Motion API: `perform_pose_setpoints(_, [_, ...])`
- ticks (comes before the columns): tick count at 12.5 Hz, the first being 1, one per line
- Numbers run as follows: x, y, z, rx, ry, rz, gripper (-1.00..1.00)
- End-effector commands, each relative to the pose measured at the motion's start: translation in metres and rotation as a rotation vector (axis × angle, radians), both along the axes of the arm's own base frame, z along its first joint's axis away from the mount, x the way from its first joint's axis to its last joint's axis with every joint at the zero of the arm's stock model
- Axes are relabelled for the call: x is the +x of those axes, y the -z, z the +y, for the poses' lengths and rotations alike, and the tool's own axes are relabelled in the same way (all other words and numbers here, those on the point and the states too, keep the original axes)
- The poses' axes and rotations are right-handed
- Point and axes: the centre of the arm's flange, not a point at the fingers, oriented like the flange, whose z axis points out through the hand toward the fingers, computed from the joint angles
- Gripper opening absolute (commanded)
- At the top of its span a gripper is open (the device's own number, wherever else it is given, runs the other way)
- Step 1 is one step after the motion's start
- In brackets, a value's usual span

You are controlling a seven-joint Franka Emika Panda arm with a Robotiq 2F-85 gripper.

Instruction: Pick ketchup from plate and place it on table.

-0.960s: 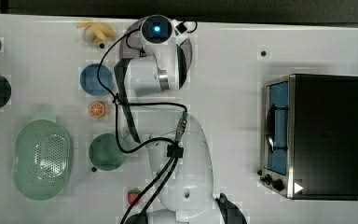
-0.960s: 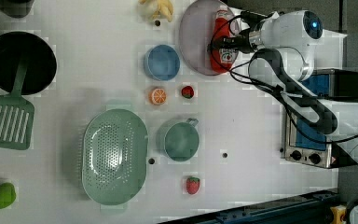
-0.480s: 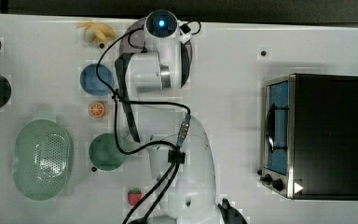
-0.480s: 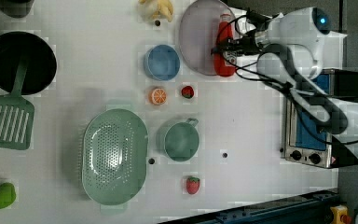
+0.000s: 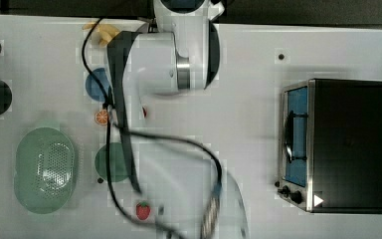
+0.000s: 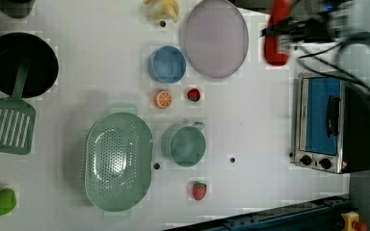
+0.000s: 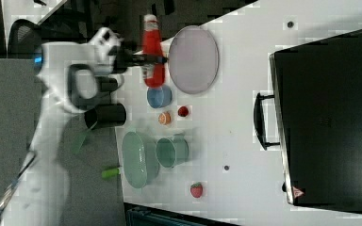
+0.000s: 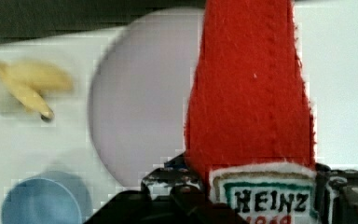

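The black gripper [image 8: 261, 196] is clamped on the soft red felt ketchup bottle [image 8: 249, 93] at its pale label. A moment ago the bottle sat on the large flat lilac-grey plate [image 6: 215, 38]; now it hangs lifted clear. Beyond it the plate lies bare by the white tabletop's [image 6: 250, 120] far edge, so I reckon only the set-down remains.

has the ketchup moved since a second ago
Yes. In the left view the ketchup, held in the tool, has gone from over the plate to the left view's right, clear of its rim.
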Motion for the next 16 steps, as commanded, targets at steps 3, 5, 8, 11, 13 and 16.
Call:
perform_pose_setpoints(3, [-0.071, -0.057, -0.054, -0.037, 0.052, 0.023, 0.18])
perform_pose_setpoints(5, [-0.108, -0.051, -0.062, -0.050, 0.070, 0.062, 0.18])
perform_pose_setpoints(8, [-0.152, -0.031, -0.072, -0.062, 0.093, 0.113, 0.18])
perform_pose_setpoints(11, [-0.176, 0.006, -0.079, -0.060, 0.110, 0.111, 0.18])
perform_pose_setpoints(13, [-0.189, 0.040, -0.078, -0.054, 0.110, 0.107, 0.18])
perform_pose_setpoints(16, [-0.206, 0.092, -0.076, -0.044, 0.106, 0.146, 0.18])
